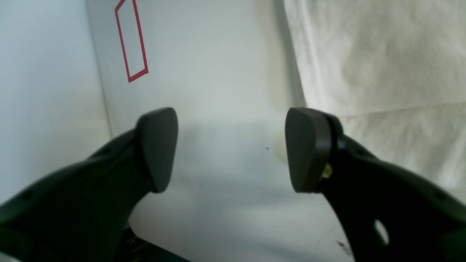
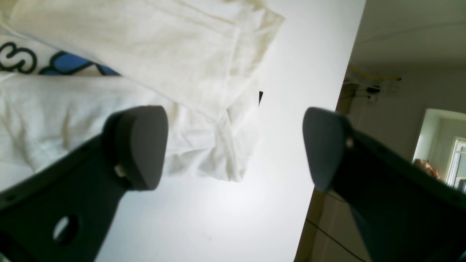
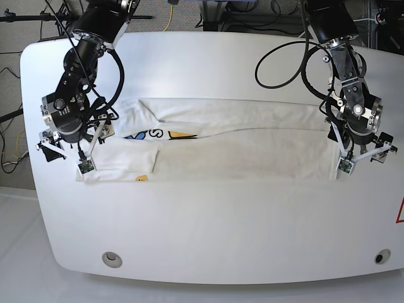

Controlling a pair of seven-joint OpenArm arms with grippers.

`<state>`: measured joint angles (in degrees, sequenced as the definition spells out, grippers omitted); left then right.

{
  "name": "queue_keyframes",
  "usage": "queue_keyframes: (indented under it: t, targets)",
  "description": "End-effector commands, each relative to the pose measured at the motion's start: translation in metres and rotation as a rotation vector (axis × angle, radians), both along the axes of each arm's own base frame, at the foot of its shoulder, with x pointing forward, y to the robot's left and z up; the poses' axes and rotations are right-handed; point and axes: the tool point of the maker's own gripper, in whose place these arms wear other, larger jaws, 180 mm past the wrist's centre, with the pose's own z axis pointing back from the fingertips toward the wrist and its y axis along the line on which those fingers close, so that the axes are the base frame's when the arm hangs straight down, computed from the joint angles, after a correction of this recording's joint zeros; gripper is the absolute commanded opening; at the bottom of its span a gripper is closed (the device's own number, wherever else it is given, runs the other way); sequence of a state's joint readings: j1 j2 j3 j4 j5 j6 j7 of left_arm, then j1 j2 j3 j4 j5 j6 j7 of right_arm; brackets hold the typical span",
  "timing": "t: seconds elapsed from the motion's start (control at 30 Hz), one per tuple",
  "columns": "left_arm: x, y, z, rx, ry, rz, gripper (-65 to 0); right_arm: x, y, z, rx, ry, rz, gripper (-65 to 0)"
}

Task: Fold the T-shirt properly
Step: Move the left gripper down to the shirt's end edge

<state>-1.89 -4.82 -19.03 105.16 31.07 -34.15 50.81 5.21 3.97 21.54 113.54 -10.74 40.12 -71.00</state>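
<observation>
Both hands (image 1: pixel 231 149) (image 2: pixel 235 147) gape empty; only the right wrist view shows T-shirt (image 2: pixel 109 109) print.

We're looking at a big white table (image 3: pixel 208 221) with rounded corners, glossy and bright under the light. Red tape markings (image 1: pixel 131 40) sit on its surface near one edge. Two round fittings (image 3: pixel 112 258) show near its front edge. Behind the far edge we see a tangle of black cables (image 3: pixel 240 16) and one yellow cable (image 3: pixel 169 14). Off to the side, a pale wall and a bright window (image 2: pixel 457 160) come into view.
</observation>
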Motion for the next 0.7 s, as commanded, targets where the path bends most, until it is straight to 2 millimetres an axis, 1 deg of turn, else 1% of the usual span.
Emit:
queue_keyframes:
  t: [0.0,0.27,0.47,0.67]
  targets:
    - [0.0042,0.0116,-0.0076,-0.031,-0.01,0.012,-21.0,0.0102,-0.0028,0.0093,-0.008,-0.041,0.008,-11.3]
    - [0.0018,0.0137,-0.0091,-0.042,-0.013,0.016,-20.8,0.0102,-0.0022,0.006,-0.006,-0.032,0.01,-10.9]
    - [-0.0005,0.0151,-0.0026,-0.038,-0.016,0.006,-19.3,0.0093,-0.0033,0.008,-0.011,-0.034,0.003,-10.4]
    - [0.0004,0.0076,-0.0006,-0.056,-0.019,-0.027,-17.2,0.0103,-0.0031,0.0088,-0.012,-0.038,0.005,-10.6]
